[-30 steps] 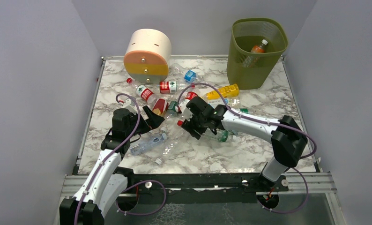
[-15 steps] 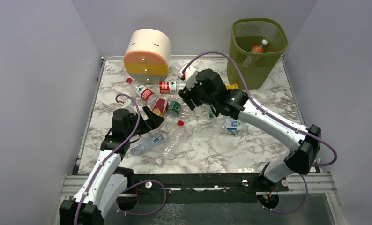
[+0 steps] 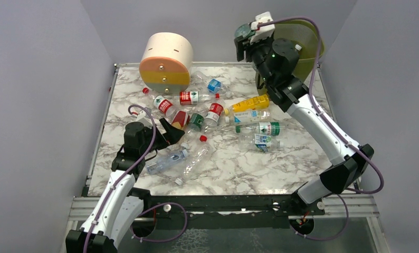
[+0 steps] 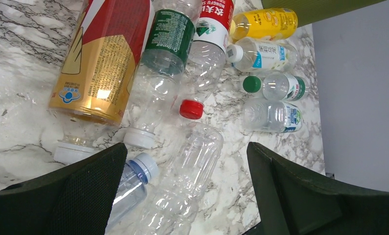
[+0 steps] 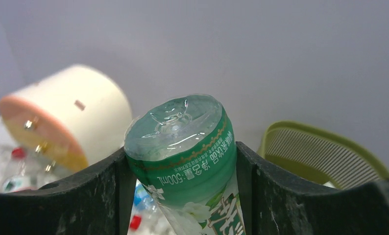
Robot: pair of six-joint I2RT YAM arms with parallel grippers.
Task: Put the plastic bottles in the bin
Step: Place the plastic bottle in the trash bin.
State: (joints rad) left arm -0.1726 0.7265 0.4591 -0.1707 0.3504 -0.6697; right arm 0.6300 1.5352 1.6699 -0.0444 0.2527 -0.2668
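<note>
a: why is the right gripper so high, at the upper right of the top view?
b: it's clamped on a green-labelled bottle, base poking past the fingers. the bin is tall, so the bottle must clear the rim. it looks just left of the rim, though i can't tell if it's over the opening.
a: and the left gripper?
b: jaws spread wide, low over the loose bottles at centre left of the marble table, probably lined up for a clear one.

Top view high, looking down, both wrist views close, left sharing bottles
</note>
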